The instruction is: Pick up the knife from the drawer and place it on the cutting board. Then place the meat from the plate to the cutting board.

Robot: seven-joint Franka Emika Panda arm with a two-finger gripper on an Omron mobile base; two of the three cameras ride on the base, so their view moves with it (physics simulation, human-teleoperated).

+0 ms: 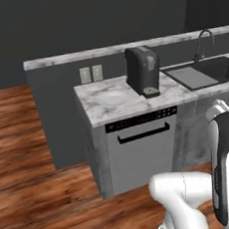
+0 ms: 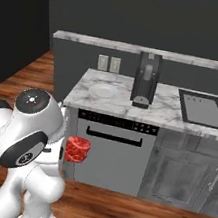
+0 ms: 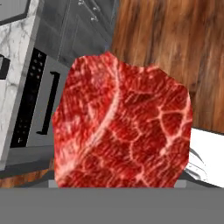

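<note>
Your gripper [image 2: 76, 157] pinches the meat [image 3: 122, 127] wide (low, off-counter); jolt it and it drops to the floor [image 2: 128, 211].

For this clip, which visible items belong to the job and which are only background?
Job:
- meat, carried low beside the arm in the right base view
- plate on the marble counter

Background:
- coffee machine
- sink
- dishwasher
- wall sockets

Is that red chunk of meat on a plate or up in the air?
In the air: the marbled red meat hangs beside the white arm, above the wooden floor.
</note>
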